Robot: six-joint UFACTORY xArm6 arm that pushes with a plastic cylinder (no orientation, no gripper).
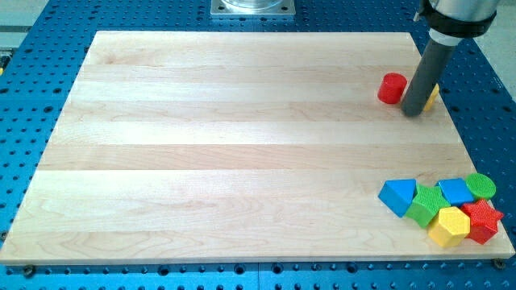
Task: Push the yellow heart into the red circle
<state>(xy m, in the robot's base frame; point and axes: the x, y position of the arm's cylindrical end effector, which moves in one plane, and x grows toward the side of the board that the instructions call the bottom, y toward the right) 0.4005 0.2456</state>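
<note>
The red circle (pixel 392 88) stands on the wooden board (pixel 242 145) near its top right. My rod comes down from the view's top right, and my tip (pixel 413 112) rests on the board just right of the red circle. The yellow heart (pixel 433 96) is mostly hidden behind the rod; only a small yellow edge shows on the rod's right side. The rod stands between the red circle and the yellow heart.
A cluster of blocks lies at the board's bottom right corner: a blue triangle (pixel 398 196), a green block (pixel 426 205), a blue block (pixel 455 190), a green circle (pixel 480 186), a yellow hexagon (pixel 448 227) and a red star (pixel 482 220). The board's right edge is close to my tip.
</note>
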